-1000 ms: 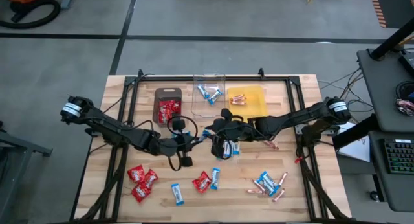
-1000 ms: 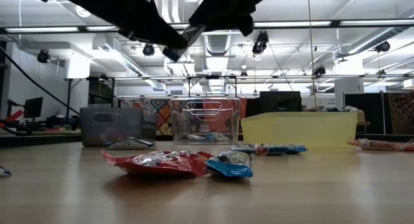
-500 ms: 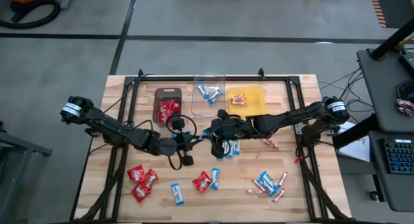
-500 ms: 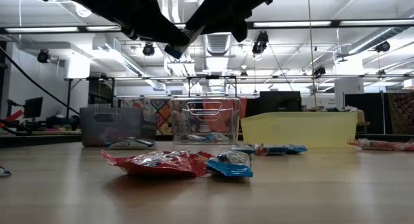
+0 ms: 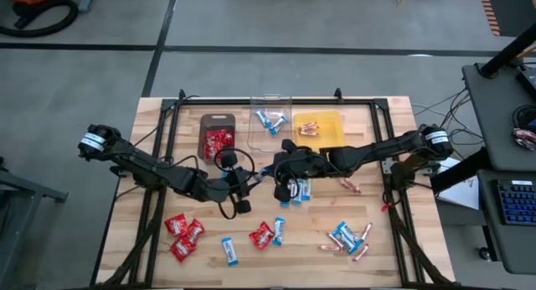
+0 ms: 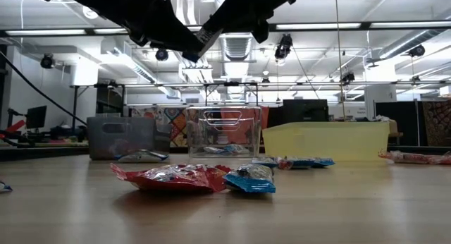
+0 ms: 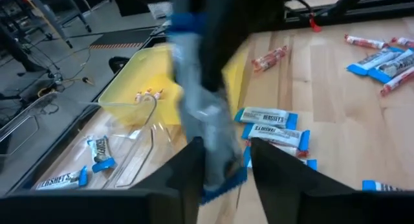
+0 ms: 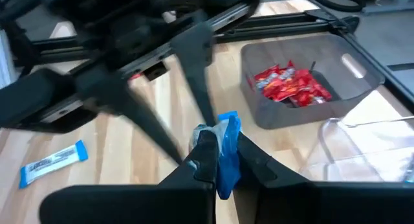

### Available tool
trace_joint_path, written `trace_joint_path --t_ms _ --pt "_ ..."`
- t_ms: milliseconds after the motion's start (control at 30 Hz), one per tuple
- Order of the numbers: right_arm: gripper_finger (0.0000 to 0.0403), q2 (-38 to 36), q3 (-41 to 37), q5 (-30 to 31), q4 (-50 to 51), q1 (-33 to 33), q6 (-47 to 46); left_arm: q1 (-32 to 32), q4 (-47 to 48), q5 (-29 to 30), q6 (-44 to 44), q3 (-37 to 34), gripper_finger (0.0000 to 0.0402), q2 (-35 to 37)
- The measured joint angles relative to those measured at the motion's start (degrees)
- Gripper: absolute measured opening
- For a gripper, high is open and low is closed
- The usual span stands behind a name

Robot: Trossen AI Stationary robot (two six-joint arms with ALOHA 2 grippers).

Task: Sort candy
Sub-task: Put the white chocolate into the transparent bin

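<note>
Above mid-table, item one: a handover in the air. Your right gripper (image 8: 217, 160) is pinched shut on one blue-and-white rectangular bar (image 8: 226, 149); your left gripper (image 7: 223, 160) stands part open around the same bar, its fingers (image 7: 194, 169) either side of the wrapper, so the hold looks to rest with the right alone. Item two: dark tray (image 5: 218, 132) far left with crinkly red packets (image 5: 219, 142), clear tray (image 5: 270, 122) beside it with blue bars, yellow tray (image 5: 319, 127) with thin pinkish-copper sticks (image 5: 306, 127). Item three: loose candy (image 5: 264, 235) scattered along the near side. Risks for you: the slick wrapper may slip from a thin pinch; the two arms, nose to nose, may knock fingers if either swings early; a drop here lands among the blue bars (image 5: 300, 190) just beneath.
</note>
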State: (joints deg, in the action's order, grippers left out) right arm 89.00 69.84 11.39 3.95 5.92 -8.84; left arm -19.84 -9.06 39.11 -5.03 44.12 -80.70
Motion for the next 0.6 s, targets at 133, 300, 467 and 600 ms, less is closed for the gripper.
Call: trace_joint_path --t_ms 133,300,467,600 --pt "0.0014 -0.28 0.36 -0.07 1.03 -2.05 1.73 0.04 2.30 0.00 -0.19 0.00 0.0140 0.13" --pt "0.0013 -0.04 5.83 0.21 9.22 -7.53 4.88 0.00 9.03 -0.27 -2.68 0.00 0.0154 2.88" --pt "0.0013 2.49 12.57 0.18 18.89 -14.99 9.86 0.00 14.94 -2.74 -3.03 0.00 0.0153 8.31" --pt "0.0013 6.22 16.82 -5.82 23.01 -21.27 13.48 0.00 18.53 -3.86 -3.01 0.00 0.0149 12.90"
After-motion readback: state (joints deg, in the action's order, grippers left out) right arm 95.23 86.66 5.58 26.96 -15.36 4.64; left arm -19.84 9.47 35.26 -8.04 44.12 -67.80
